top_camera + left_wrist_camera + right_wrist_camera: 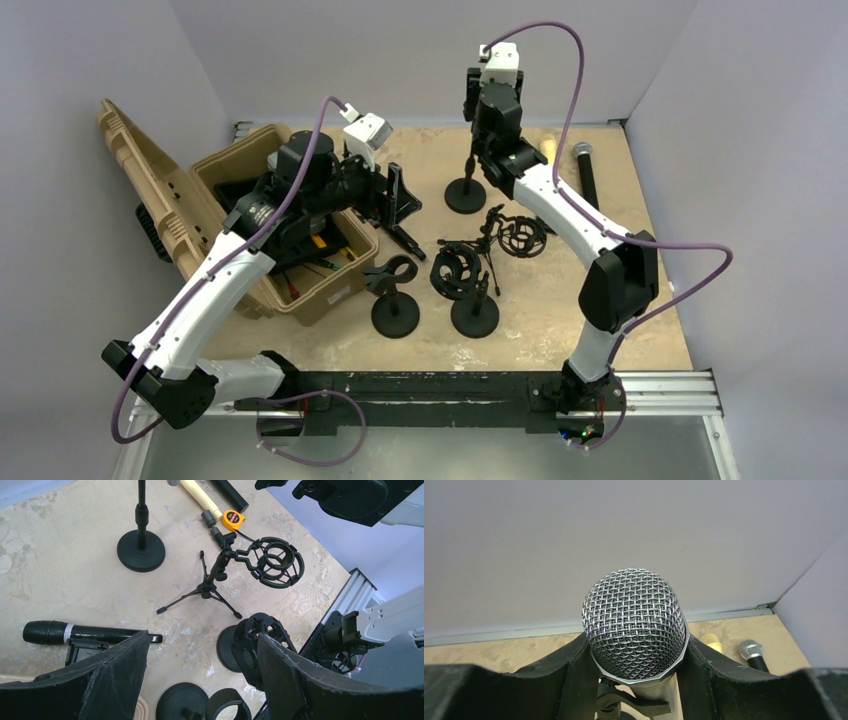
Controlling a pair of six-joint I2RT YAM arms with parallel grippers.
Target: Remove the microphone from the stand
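Now pinching microphone (635,625) at mesh head with right jaws, upright in stand (465,192) at far table (430,150) edge, likely for a straight upward pull. Holding left jaws spread, empty, left of tripod mount (212,580). Noting tape measure (231,519) and spare mic (751,651) near stand; nothing seen blocking overhead

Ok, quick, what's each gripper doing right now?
Left gripper: open, empty.
Right gripper: closed on the mic.
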